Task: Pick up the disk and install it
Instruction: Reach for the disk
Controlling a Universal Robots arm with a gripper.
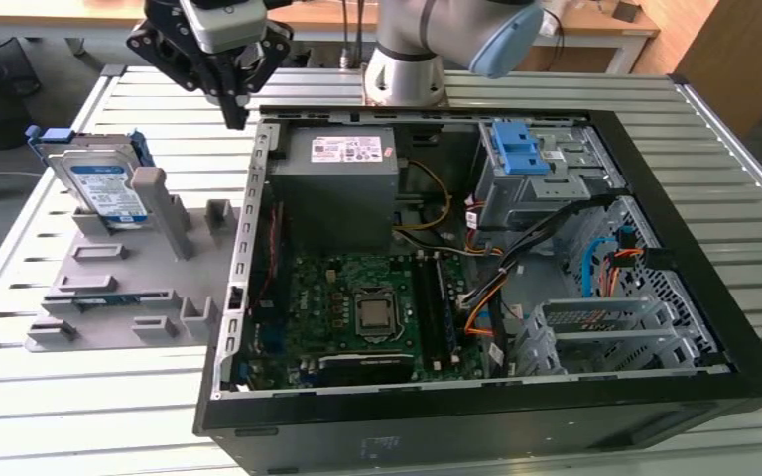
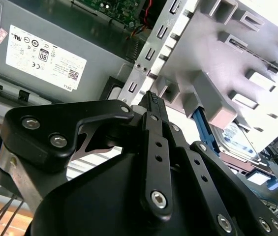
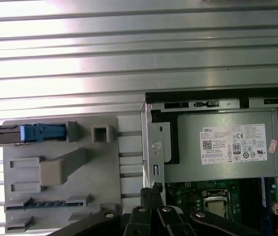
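One open computer case (image 1: 487,412) lies nearest on the slatted table (image 1: 752,198). At the exterior view's left, one grey fixture (image 1: 130,288) holds one disk (image 1: 100,183), standing upright at its far end. Farther back, one gripper (image 1: 235,117) hangs above the case's far corner on that side, fingers together, holding nothing.

The silver disk (image 1: 103,188), blue-framed, stands on edge in the grey holder (image 1: 156,273).
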